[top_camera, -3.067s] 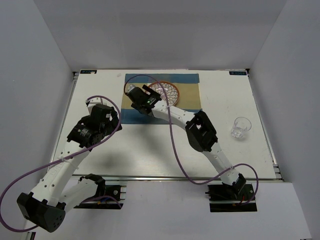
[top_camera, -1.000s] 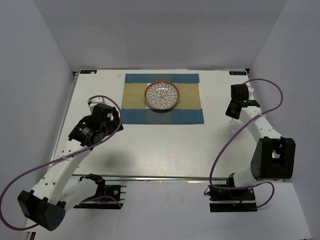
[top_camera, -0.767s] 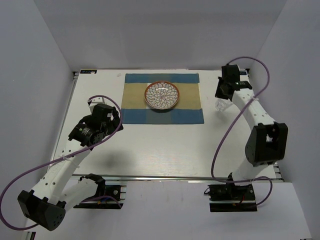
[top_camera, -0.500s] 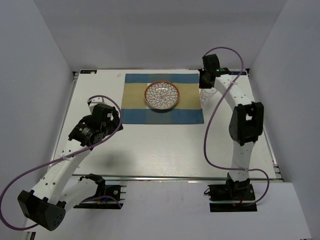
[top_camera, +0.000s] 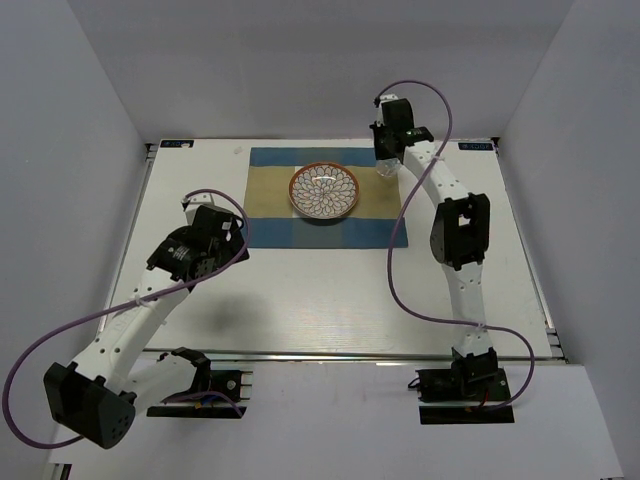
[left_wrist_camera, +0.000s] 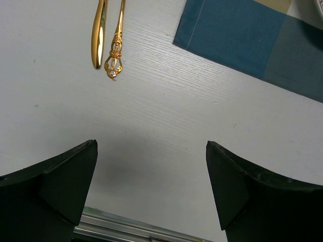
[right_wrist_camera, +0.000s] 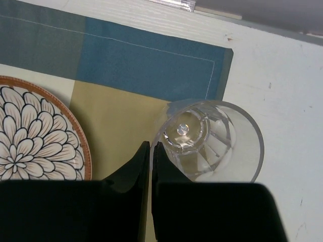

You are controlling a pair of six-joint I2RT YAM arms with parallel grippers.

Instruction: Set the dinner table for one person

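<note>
table (top_camera: 330,290): white top, spans the floor of the top view, with both arm bases at its near edge. striped placemat (top_camera: 270,232) lies at the far middle of the table. patterned plate (top_camera: 324,190) sits on its tan band. right pincer (right_wrist_camera: 151,166): fingers drawn almost together, grasping a clear glass (right_wrist_camera: 217,141) by its wall. the glass is at the placemat's far right corner, partly over bare table; standing or lifted cannot be told. left pincer (left_wrist_camera: 151,191): released, fingers wide apart, over bare table beside the placemat's near left corner. two gold cutlery handles (left_wrist_camera: 115,48) lie side by side nearby.
</note>
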